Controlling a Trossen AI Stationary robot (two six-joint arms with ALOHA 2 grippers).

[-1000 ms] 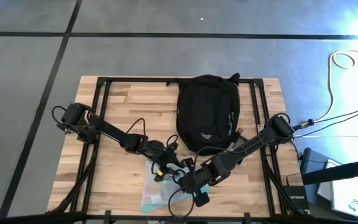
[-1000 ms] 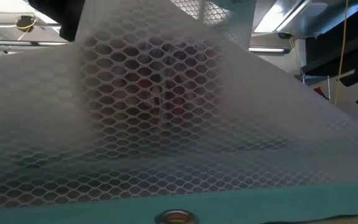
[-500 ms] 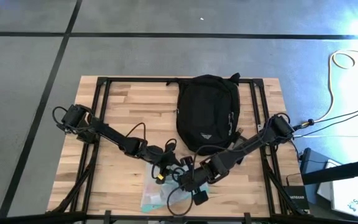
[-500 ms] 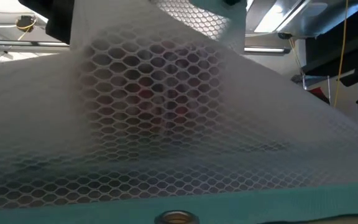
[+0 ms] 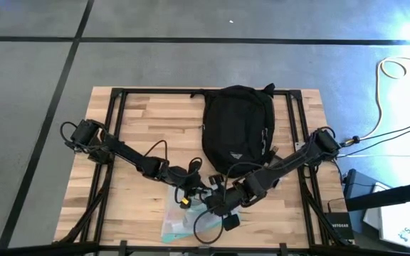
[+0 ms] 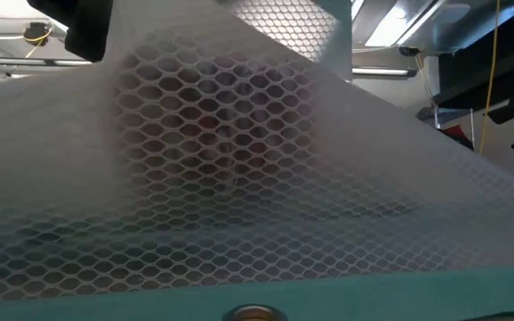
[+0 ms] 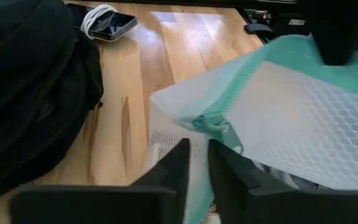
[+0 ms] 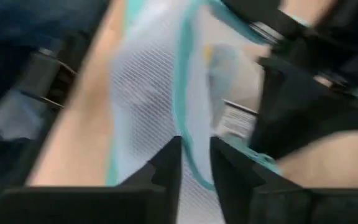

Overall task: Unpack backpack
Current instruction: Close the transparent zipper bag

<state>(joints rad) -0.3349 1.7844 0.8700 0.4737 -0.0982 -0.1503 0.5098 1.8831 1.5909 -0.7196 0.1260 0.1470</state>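
While both jaws pinch the teal-edged pouch (image 7: 291,118), nearly closed on its edges, the backpack (image 5: 238,129) lies just beyond them on the surface (image 5: 148,121); next, probably releasing the pouch.

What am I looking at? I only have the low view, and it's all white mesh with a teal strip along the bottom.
Observer: That's a clear mesh pouch at the table's near edge, right up against your camera.
Operator: Where's the backpack?
Observer: The black backpack lies at the far middle of the table, apart from the pouch.
Operator: Is either arm on the pouch?
Observer: Both reach it. The left pincer is pinched on its teal zipper edge, and the right pincer is at the pouch from the other side.
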